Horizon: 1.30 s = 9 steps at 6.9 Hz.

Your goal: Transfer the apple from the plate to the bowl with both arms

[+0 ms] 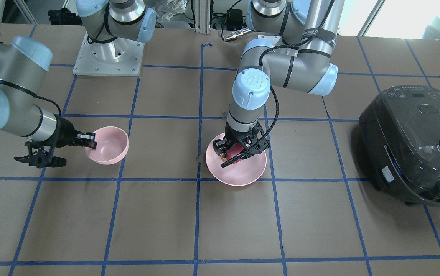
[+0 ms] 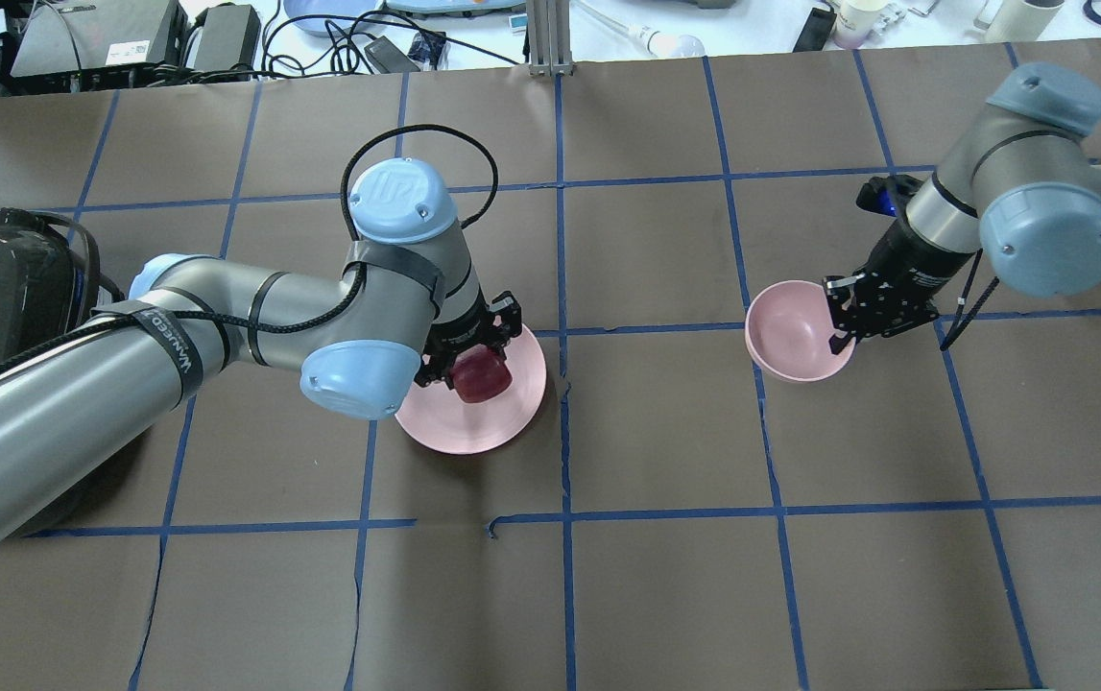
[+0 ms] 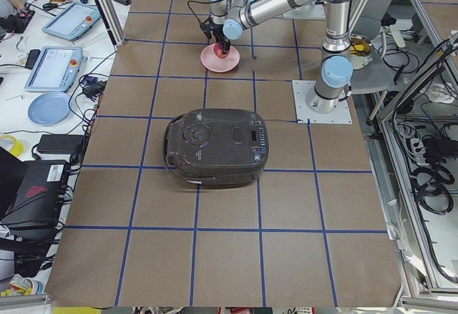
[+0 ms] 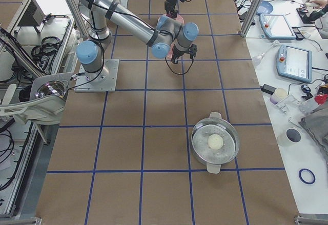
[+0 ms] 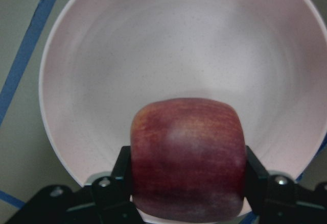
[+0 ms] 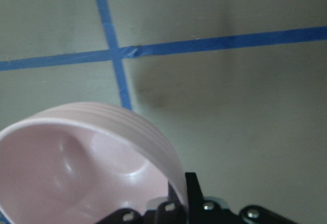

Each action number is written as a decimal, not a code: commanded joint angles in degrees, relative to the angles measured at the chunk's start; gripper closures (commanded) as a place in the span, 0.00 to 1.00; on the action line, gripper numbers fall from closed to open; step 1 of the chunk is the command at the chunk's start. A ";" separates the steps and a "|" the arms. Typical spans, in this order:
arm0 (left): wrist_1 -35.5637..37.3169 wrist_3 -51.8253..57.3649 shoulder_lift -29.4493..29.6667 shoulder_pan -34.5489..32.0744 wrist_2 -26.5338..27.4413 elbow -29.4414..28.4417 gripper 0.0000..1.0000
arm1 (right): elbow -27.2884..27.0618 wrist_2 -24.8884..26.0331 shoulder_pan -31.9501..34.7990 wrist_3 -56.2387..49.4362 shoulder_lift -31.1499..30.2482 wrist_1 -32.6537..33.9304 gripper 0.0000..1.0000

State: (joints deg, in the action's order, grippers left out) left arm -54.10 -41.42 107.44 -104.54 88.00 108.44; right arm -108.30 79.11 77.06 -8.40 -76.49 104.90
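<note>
the left tool (image 2: 475,353) is down over the plate (image 2: 473,434) with its two black fingers (image 5: 121,169) clamped on the apple (image 5: 186,157), one pressed to each side. the dark red apple sits between them over the near part of the plate's pale pink floor, a faint yellow streaking on its upper face. from the front-facing view it hangs low inside the plate's rim, but i cannot tell whether its underside touches the plate. the plate lies flat on the bench (image 2: 665,576), near the middle and just beside a crossing of the blue tape (image 2: 564,422) lines. well apart from it, on the robot's right, the bowl (image 2: 788,331) is held tilted above the bench. the right tool (image 2: 840,336) reaches in from the side and is closed on the bowl's rim; the right wrist view shows the thin pink wall running down between its fingers, one outside and the rest inside. nothing shows inside the bowl. a black rice cooker (image 1: 415,145) sits on the bench on the robot's left, beyond the plate, and a steel pot (image 4: 215,143) holding something pale and round stands at the far right end.
</note>
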 commanded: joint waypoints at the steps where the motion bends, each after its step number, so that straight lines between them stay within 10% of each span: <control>1: -4.83 7.03 0.57 0.04 -0.46 -6.98 1.00 | -1.37 -0.79 9.56 11.51 0.64 2.82 1.00; 4: -5.31 -2.52 0.75 -0.66 -6.42 -9.29 1.00 | -5.77 -1.06 12.05 13.49 3.01 9.95 1.00; 5: -4.79 -9.05 0.84 -1.45 -9.66 -9.29 1.00 | -5.78 -1.15 13.28 14.63 3.10 10.32 0.70; 6: -4.35 -17.12 0.84 -2.68 -15.78 -9.21 1.00 | -5.61 -1.15 13.38 14.90 2.93 12.41 0.11; 9: 0.21 -31.58 1.97 -9.79 -16.63 -8.86 1.00 | 4.10 5.92 10.14 12.98 -0.14 4.07 0.00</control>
State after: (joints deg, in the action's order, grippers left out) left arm -56.13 -67.39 108.73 -111.88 71.87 99.43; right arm -109.13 80.59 88.79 5.58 -75.23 115.29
